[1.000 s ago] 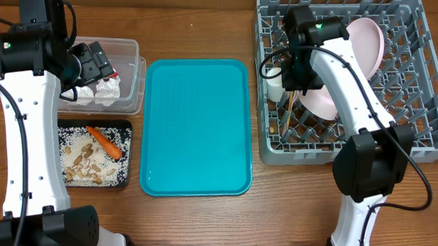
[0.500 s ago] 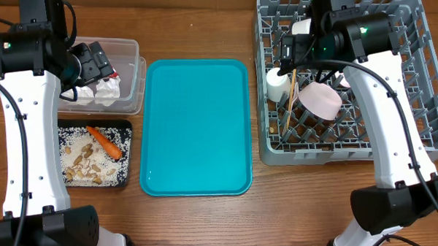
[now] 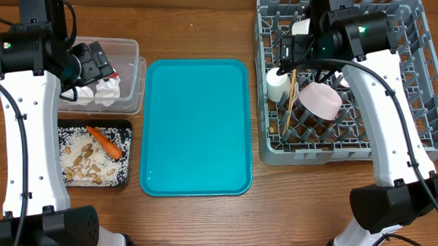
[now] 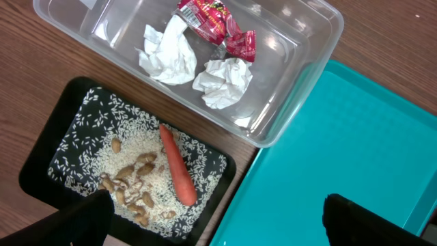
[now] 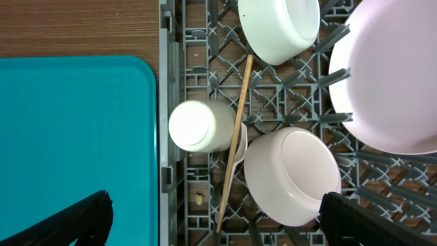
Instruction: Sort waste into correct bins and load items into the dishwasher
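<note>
The grey dishwasher rack [image 3: 424, 108] holds a white cup [image 5: 201, 126], a thin wooden stick [image 5: 235, 137] with the white fork [image 5: 238, 154] beside it, two bowls [image 5: 292, 176] [image 5: 280, 27] and the pale-pink plate [image 5: 389, 82]. My right gripper [image 5: 218, 225] hangs open above them, empty. The clear tub [image 4: 300, 102] contains crumpled napkins [image 4: 167, 55] and a red wrapper [image 4: 212, 17]. An orange carrot [image 4: 177, 167] and beige scraps on rice [image 4: 130, 188] lie in the black tray [image 4: 41, 160]. My left gripper [image 4: 218, 229] is open and empty, high over these bins.
A large teal tray [image 3: 197, 126] lies bare in the middle of the wooden table, between the bins on the left and the rack on the right. Both arm bases stand at the near edge.
My right gripper opened and its arm swung toward the rack's far side, leaving a bowl in the rack. The left arm has stayed still.
</note>
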Action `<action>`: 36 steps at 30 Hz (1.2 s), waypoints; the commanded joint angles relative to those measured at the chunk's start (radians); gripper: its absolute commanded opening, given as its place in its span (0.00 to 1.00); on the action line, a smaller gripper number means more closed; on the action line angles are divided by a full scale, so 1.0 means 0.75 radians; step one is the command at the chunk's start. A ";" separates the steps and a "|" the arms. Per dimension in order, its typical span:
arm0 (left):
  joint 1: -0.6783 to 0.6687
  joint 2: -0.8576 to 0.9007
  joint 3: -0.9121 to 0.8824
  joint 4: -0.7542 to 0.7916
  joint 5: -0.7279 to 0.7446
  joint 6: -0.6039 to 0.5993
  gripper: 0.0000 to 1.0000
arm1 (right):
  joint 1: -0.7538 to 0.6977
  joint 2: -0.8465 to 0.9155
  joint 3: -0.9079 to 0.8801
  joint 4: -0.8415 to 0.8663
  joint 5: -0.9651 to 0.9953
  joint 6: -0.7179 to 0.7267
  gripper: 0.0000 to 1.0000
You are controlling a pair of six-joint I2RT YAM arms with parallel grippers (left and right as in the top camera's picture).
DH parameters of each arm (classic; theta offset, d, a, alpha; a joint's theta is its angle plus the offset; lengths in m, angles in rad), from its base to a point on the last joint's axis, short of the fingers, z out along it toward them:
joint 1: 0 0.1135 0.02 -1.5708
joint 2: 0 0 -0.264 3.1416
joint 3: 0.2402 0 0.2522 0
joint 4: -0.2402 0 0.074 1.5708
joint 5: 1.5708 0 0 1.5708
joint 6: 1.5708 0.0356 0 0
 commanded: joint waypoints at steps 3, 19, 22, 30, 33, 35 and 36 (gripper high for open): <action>-0.004 -0.013 0.020 -0.002 -0.007 0.024 1.00 | 0.001 -0.004 0.014 0.007 -0.008 -0.001 1.00; -0.004 -0.013 0.020 -0.002 -0.008 0.024 1.00 | -0.002 -0.024 0.005 0.006 -0.009 -0.001 1.00; -0.004 -0.013 0.020 -0.002 -0.008 0.024 1.00 | -0.002 -0.068 0.005 0.006 -0.009 -0.001 1.00; -0.004 -0.013 0.020 -0.002 -0.008 0.024 1.00 | -0.002 -0.311 0.005 0.140 -0.009 -0.001 1.00; -0.004 -0.013 0.020 -0.002 -0.008 0.024 1.00 | -0.002 -0.430 0.005 0.221 -0.009 -0.001 1.00; -0.004 -0.013 0.020 -0.002 -0.007 0.024 1.00 | -0.002 -0.507 0.005 0.262 -0.009 -0.001 1.00; -0.004 -0.013 0.020 -0.002 -0.008 0.024 1.00 | -0.002 -0.546 0.005 0.274 -0.009 -0.001 1.00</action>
